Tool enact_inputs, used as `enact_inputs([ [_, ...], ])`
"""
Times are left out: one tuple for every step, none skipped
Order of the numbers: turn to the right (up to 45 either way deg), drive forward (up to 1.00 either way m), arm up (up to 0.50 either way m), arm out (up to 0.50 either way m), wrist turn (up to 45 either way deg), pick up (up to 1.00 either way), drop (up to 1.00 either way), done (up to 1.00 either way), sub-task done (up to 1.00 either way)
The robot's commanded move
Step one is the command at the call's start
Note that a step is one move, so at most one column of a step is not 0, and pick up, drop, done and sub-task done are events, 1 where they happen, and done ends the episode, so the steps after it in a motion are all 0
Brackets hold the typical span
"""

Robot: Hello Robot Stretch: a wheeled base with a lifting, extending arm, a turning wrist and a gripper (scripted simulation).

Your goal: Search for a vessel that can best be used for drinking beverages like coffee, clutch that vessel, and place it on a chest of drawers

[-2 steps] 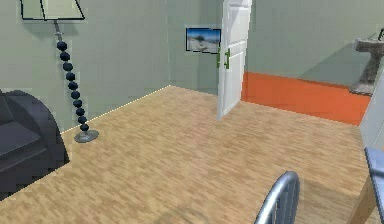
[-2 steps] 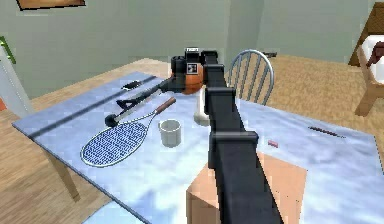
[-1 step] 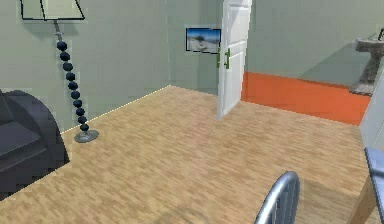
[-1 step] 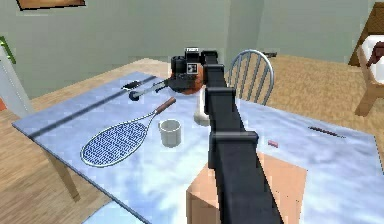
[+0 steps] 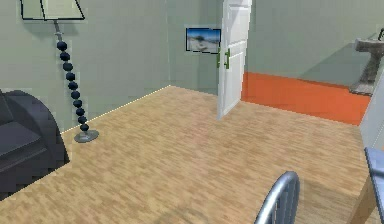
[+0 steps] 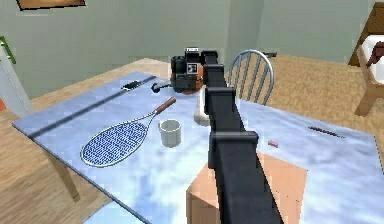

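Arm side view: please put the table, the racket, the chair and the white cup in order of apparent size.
1. table
2. racket
3. chair: it stands farther back, partly hidden behind the table, so this rank is unsure
4. white cup

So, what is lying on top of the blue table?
A racket, a white cup, a brown box and some small flat items. The dark arm covers part of the tabletop, so anything there is hidden.
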Motion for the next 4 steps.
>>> enact_inputs([
  [0.0,0.0,-0.3,0.0,0.0,0.0,0.0,0.0,0.0],
  [0.0,0.0,0.0,0.0,0.0,1.0,0.0,0.0,0.0],
  [0.0,0.0,0.1,0.0,0.0,0.0,0.0,0.0,0.0],
  [0.0,0.0,0.22,0.0,0.0,0.0,0.0,0.0,0.0],
])
